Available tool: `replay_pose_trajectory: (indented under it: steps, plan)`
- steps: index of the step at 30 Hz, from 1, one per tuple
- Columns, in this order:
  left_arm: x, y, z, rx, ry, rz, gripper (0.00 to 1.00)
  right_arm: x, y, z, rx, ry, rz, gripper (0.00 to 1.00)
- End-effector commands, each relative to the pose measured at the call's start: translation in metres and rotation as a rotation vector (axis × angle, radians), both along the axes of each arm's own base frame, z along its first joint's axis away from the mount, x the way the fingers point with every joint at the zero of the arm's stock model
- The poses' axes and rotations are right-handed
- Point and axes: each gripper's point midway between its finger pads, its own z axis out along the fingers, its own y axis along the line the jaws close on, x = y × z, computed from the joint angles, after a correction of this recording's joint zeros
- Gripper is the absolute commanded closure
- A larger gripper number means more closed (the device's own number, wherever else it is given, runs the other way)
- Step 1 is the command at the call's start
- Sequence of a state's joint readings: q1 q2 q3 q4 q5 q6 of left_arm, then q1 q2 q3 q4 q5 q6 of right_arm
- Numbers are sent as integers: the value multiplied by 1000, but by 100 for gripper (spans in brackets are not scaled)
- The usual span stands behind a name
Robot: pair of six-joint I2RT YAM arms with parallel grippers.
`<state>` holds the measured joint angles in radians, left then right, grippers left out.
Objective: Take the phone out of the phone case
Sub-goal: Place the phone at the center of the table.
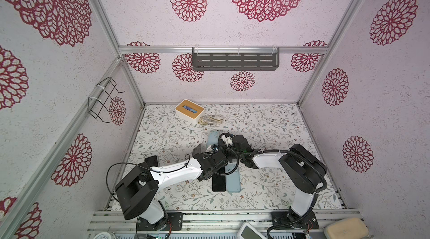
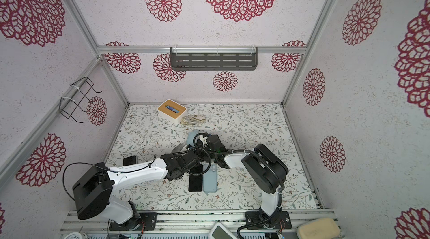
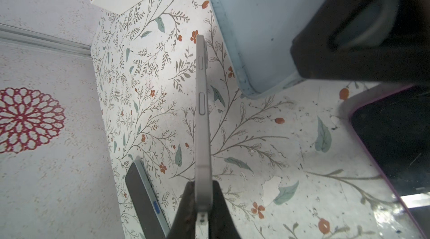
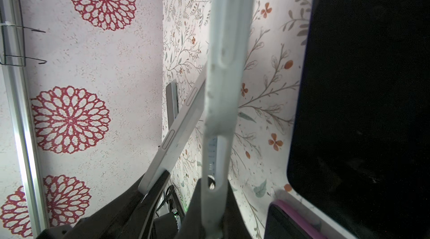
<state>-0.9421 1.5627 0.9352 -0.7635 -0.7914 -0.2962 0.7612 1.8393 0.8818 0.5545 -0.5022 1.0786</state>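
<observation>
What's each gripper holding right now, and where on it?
The left gripper is shut on the grey phone, pinching its faces near one end. The right gripper is shut on the light-blue case, by its wall near one end.

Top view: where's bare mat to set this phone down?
Widest bare mat is back right, between the right arm and the back wall. A smaller patch lies left, between the tissue box and the lone black phone. Centre is crowded: the left arm, the blue case and two phones side by side.
</observation>
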Motion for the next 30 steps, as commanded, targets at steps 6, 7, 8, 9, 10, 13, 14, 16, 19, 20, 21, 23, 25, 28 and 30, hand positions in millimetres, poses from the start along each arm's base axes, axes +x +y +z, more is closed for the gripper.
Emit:
replay_pose_trajectory:
  steps: [6,7,8,9,10,13,14,16,19,20,21,23,25,28,30]
  plan:
    - [1,-15,-18,-25,87,-26,98,-6,12,3,13,36,52,100]
    - [0,-16,-21,-21,100,-30,97,-7,12,1,7,39,56,100]
    - [-1,-17,-25,-13,111,-32,96,-8,12,-1,2,44,59,100]
    - [-1,-18,-26,-5,116,-34,96,-9,12,-4,-3,50,62,100]
    - [-1,-19,-28,-4,123,-36,94,-9,12,-6,-4,54,65,100]
    - [-2,-20,-33,6,140,-38,88,-11,12,-14,-14,72,71,100]
    - [-2,-21,-34,6,145,-40,86,-12,13,-15,-14,76,74,100]
    - [-3,-21,-37,11,155,-40,82,-13,14,-17,-17,82,78,100]
    - [-4,-22,-43,21,178,-43,75,-14,15,-19,-22,87,80,100]
    - [-4,-22,-44,30,181,-42,72,-14,15,-20,-25,88,80,100]
    - [-3,-22,-45,33,183,-39,71,-13,15,-20,-27,88,81,100]
    - [-3,-21,-45,42,181,-34,68,-14,16,-22,-30,92,84,100]
    - [-2,-20,-43,39,172,-27,61,-14,16,-23,-33,94,84,100]
    - [0,-17,-35,33,144,-8,50,-14,18,-25,-33,96,89,100]
    - [3,-12,-25,13,116,18,42,-13,20,-24,-34,94,90,100]
